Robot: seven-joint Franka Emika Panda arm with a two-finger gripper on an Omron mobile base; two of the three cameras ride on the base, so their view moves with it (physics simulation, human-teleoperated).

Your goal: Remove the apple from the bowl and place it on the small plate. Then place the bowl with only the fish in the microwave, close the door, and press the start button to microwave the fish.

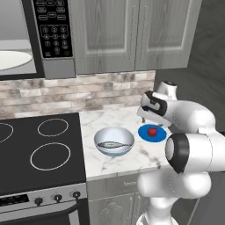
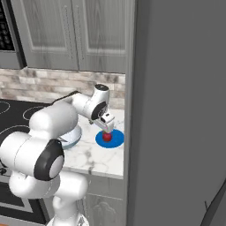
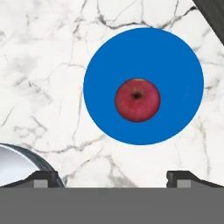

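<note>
While the apple [image 3: 137, 99] sits upright at the middle of the small blue plate [image 3: 175, 57], stem dimple facing the hand camera, the pincer [image 3: 113, 177] hangs above it with jaws spread wide and nothing between them; both finger tips stand well apart at the bottom of the hand view, clear of apple and plate.

Plate lies on the marble counter [image 1: 110, 163] near its right edge, toward the back; the bowl [image 1: 114, 141] sits just beside it on the left, toward the stove [image 1: 39, 149], apart from the plate; the fish [image 1: 115, 144] lies alone across the bowl's bottom. Microwave [image 1: 44, 35] hangs above the stove; its cavity shows open, with the white turntable [image 1: 13, 59] in sight; the door itself I cannot make out.

Judgement: apple step looks done; step in hand is leaving the plate and going for the bowl.

Notes for doing it well:
- lift straight up first, so a finger does not clip the apple and roll it off the plate;
- move left, keeping jaws wide;
- take the bowl by its rim, one finger inside, one outside, on the near or right side away from the fish;
- wall is glossy, so grip low enough on the rim and close firmly;
- carry level; a tilt may slide the fish out.
</note>
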